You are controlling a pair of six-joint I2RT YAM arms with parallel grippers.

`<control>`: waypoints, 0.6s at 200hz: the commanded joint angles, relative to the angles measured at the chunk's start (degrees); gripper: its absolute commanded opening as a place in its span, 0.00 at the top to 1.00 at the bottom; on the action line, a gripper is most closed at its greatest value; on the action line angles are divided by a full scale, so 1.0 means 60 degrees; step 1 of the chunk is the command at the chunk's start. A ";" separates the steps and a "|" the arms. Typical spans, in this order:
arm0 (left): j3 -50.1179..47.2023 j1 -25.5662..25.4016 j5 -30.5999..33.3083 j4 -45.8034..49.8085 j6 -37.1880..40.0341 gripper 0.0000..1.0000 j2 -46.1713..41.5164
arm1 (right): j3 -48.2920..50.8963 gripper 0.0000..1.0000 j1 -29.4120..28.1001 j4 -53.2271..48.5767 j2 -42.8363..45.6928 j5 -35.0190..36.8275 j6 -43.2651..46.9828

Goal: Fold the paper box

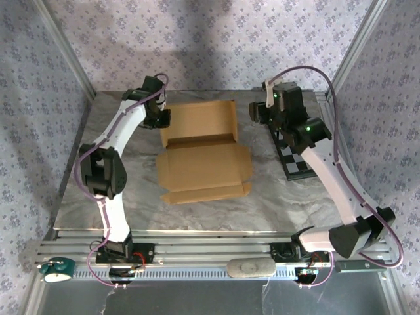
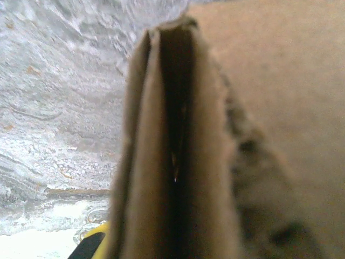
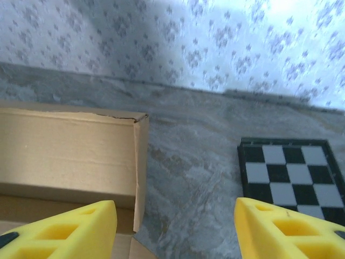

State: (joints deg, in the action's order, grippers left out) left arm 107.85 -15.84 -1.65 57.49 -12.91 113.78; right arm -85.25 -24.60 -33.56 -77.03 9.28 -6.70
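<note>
The paper box (image 1: 203, 154) lies in the middle of the table as a tan cardboard mailer, its far half raised into a shallow tray and its near flaps flat. My left gripper (image 1: 159, 119) is shut on the folded left side wall (image 2: 161, 162), which stands doubled between the jaws; one yellow fingertip (image 2: 92, 242) shows beside it. My right gripper (image 1: 262, 113) hangs open just right of the box's far right corner (image 3: 137, 162). Its yellow fingers (image 3: 64, 232) are wide apart and hold nothing.
A black-and-white checkerboard (image 1: 295, 157) lies on the marble table (image 1: 105, 190) to the right of the box, under the right arm. Papered walls and metal posts close in the back and sides. A small teal object (image 1: 56, 268) sits on the front rail.
</note>
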 commanded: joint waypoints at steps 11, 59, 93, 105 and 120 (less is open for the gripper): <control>0.1835 0.0098 -0.0341 0.2435 0.0705 1.00 0.1293 | 0.0727 0.40 -0.0001 -0.0666 -0.0078 -0.0740 -0.0423; 0.3557 0.0105 0.0253 0.4116 0.1287 1.00 0.3166 | 0.1331 0.39 0.0093 -0.0643 -0.0358 -0.0923 -0.0314; 0.3581 -0.0022 0.0636 0.4127 0.1385 0.87 0.3826 | 0.1311 0.38 0.0174 -0.0389 -0.0979 -0.1307 0.0398; 0.3802 -0.0090 0.0864 0.4183 0.1375 0.79 0.4036 | 0.1139 0.37 0.0132 -0.0424 -0.1363 -0.1391 0.0762; 0.4147 -0.0185 0.1189 0.4202 0.1397 0.62 0.4235 | 0.0904 0.37 0.0032 -0.0403 -0.1809 -0.1417 0.1295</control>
State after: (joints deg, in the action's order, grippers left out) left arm 128.46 -15.88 1.37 79.42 -5.89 137.47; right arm -77.43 -23.88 -36.14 -84.16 2.55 -4.82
